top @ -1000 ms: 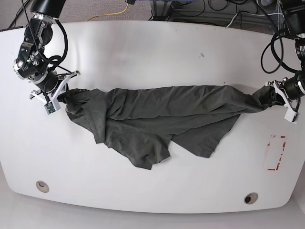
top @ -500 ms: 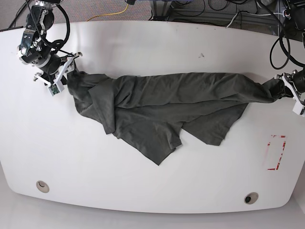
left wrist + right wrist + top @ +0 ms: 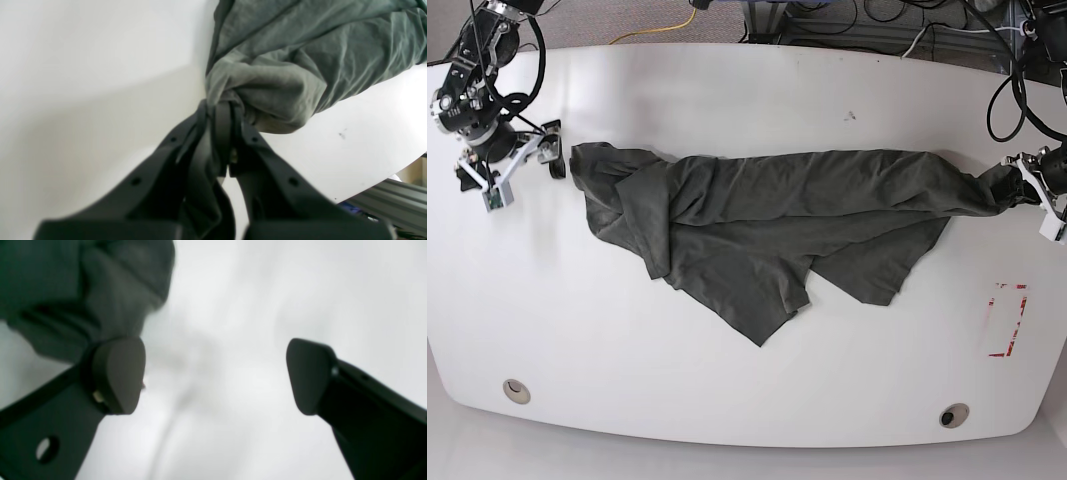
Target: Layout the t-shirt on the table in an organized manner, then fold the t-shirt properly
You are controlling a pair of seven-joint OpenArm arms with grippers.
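So the right gripper (image 3: 527, 163) just let go: a second ago it had the end of the t-shirt (image 3: 767, 225) pinched, now its fingers (image 3: 115, 375) are spread wide with nothing between them, and it's sitting just off the cloth's edge near the far corner of the bench (image 3: 727, 100). The shirt's end that it dropped is lying flat on the bench beside it. Over the same second the whole shirt only shifted slightly and stayed about the same length. The left gripper (image 3: 227, 110) hasn't released anything; its fingers are clamped shut on a bunched-up wad of the t-shirt at the opposite end, close to the bench edge, with the red tape rectangle (image 3: 1005, 320) a bit nearer the front. My read is that we're still in the layout part, nowhere near folding, and the right arm probably needs a fresh grab on a proper corner or hem. The shirt itself is a dark charcoal-green band stretched across the middle of the bench, twisted and wrinkly, doubled over on itself, with a couple of pointed flaps hanging toward the front edge. Can't make out the sleeves or collar in that mess.
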